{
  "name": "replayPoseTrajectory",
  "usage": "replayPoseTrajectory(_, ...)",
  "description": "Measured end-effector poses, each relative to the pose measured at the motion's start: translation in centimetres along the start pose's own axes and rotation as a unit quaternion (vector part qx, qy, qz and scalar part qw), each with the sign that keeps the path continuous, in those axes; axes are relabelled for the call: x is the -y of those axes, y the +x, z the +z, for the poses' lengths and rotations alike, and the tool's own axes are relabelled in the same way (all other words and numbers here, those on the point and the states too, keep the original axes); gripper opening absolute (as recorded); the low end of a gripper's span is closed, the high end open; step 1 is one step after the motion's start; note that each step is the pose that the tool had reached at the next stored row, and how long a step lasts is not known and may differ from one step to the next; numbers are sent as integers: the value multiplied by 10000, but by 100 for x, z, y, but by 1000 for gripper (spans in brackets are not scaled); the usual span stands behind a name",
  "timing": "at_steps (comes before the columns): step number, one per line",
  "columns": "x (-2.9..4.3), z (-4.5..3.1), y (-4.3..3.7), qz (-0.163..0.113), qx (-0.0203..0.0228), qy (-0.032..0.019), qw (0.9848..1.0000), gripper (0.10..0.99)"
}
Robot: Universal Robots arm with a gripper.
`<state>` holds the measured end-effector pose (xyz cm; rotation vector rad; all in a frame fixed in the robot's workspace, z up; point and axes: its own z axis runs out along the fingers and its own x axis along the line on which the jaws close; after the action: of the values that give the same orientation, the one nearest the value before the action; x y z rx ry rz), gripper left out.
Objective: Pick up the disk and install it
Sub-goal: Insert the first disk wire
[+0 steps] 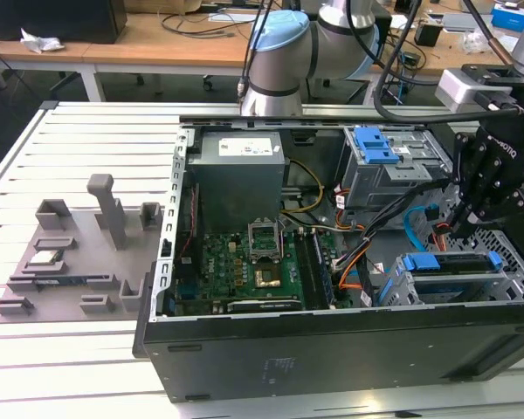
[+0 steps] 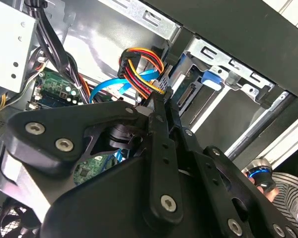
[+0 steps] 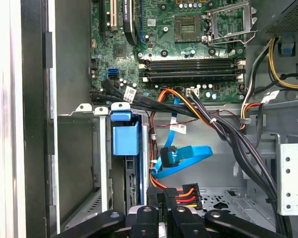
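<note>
The disk [image 1: 445,262] sits inside the lower drive cage at the exterior view's right of the open computer case, its blue carrier rails showing. The first wrist view shows its blue carrier tab [image 3: 124,134]. In the second wrist view its connector edge [image 2: 186,94] faces the case interior. My black gripper [image 1: 461,229] hangs just behind that cage with its fingers shut. A bundle of red, yellow and orange power wires [image 2: 141,74] lies against the tips of the gripper [image 2: 161,99]. I cannot tell whether the wires are pinched. In the first wrist view the gripper [image 3: 161,198] is beside the wires' black plug [image 3: 183,198].
A blue data cable [image 3: 181,158] loops near the tips. An upper cage with a blue latch [image 1: 375,144], the power supply [image 1: 237,170] and the motherboard [image 1: 244,262] crowd the case. A grey fixture tray [image 1: 70,262] with a small silver chip [image 1: 42,257] lies on the slatted table [image 1: 87,140].
</note>
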<state>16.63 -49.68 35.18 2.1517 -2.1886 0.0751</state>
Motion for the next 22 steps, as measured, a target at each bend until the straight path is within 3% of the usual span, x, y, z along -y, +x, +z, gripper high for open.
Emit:
replayPoseTrajectory(9, 0, 3, 24, 0, 0, 0, 10000, 165)
replayPoseTrajectory(12, 1, 7, 71, 0, -1, 0, 10000, 165)
replayPoseTrajectory(16, 4, 19, 207, 0, -1, 0, 10000, 165)
replayPoseTrajectory(22, 18, 40, 230, 0, -1, 0, 10000, 165)
